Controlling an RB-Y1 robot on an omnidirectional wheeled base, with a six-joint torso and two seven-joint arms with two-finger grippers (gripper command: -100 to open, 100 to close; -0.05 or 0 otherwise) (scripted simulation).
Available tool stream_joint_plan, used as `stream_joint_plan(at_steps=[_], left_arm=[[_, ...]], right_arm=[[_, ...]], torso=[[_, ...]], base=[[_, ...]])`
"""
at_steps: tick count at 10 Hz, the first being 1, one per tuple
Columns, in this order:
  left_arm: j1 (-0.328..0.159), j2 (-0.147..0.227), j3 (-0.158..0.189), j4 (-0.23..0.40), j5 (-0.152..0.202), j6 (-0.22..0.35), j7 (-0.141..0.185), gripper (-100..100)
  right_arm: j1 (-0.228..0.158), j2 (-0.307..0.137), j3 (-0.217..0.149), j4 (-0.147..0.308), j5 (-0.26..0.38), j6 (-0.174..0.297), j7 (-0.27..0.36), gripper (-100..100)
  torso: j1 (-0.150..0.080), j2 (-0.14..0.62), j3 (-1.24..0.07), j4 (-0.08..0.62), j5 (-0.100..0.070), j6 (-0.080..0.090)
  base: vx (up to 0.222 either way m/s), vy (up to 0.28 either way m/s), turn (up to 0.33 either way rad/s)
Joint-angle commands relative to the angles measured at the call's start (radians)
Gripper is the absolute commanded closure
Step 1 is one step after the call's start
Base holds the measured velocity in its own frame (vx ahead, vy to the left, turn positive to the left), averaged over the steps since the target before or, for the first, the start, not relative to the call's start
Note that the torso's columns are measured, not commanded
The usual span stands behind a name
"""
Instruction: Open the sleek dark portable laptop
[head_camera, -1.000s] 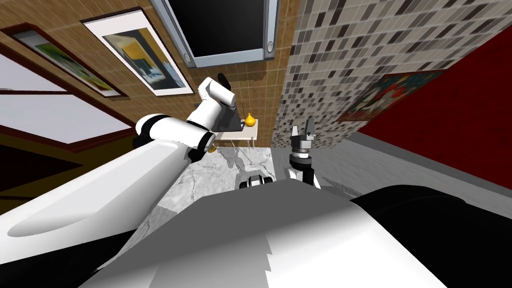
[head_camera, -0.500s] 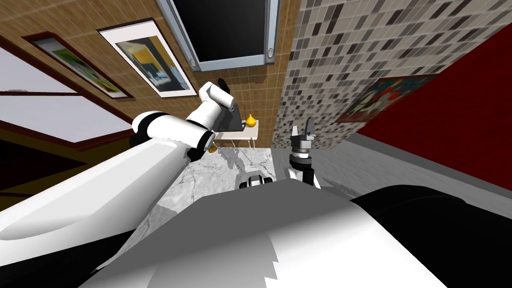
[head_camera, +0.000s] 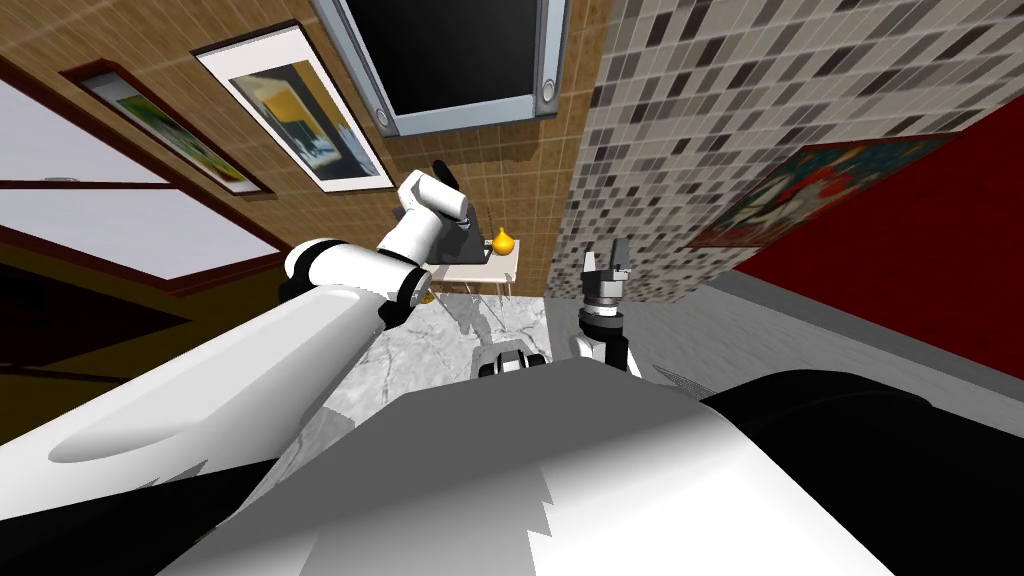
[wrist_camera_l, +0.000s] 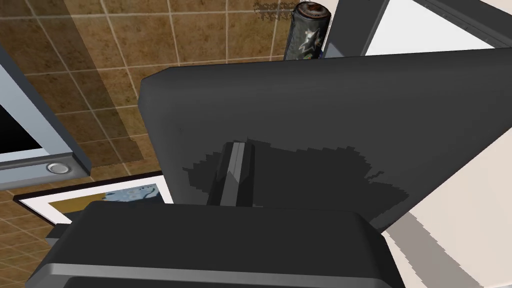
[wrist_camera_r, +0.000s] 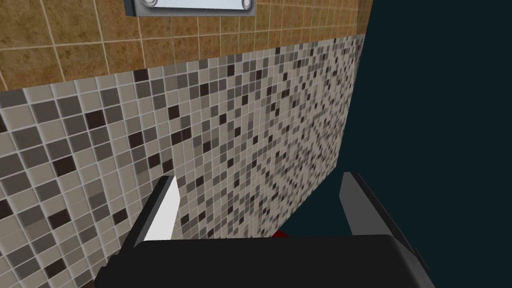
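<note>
Left claw (wrist_camera_l: 239, 160) sits close against the dark laptop (wrist_camera_l: 325, 110).

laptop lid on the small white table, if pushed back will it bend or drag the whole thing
The dark grey flat laptop lid looks like one rigid slab, so it probably swings without bending. Being thin, likely light, it may slide on the smooth small white table.

Left arm (head_camera: 340, 275): fat white rounded links, dark bands at the joints. Right gripper (head_camera: 605, 262): dark box, two thin pale-grey fingers (wrist_camera_r: 167, 207) (one face bright white). Behind the gripper sits a ribbed grey wrist collar (head_camera: 603, 305).
</note>
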Motion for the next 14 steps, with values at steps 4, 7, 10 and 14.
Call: stream_joint_plan(at_steps=[4, 7, 10, 14], left_arm=[[0.071, -0.003, 0.076, -0.223, 0.031, 0.111, -0.052, 100], [0.14, -0.006, 0.151, -0.327, 0.064, 0.213, -0.108, 100], [0.14, -0.006, 0.151, -0.39, 0.064, 0.213, -0.108, 100], [0.208, -0.008, 0.227, -0.492, 0.096, 0.316, -0.164, 100]], right_arm=[[0.0, 0.0, 0.0, 0.0, 0.0, 0.0, 0.0, 0], [0.0, 0.0, 0.0, 0.0, 0.0, 0.0, 0.0, 0], [0.0, 0.0, 0.0, 0.0, 0.0, 0.0, 0.0, 0], [0.0, 0.0, 0.0, 0.0, 0.0, 0.0, 0.0, 0]], torso=[[-0.005, -0.008, -0.006, -0.003, -0.002, 0.0], [-0.003, -0.008, -0.005, -0.003, -0.001, -0.001], [-0.002, -0.003, -0.002, -0.001, -0.001, 0.0], [-0.003, -0.006, -0.005, -0.002, -0.001, 0.0]], base=[[0.075, -0.066, 0.087], [0.104, -0.068, 0.128], [-0.004, -0.01, -0.016], [0.077, -0.072, 0.091]])
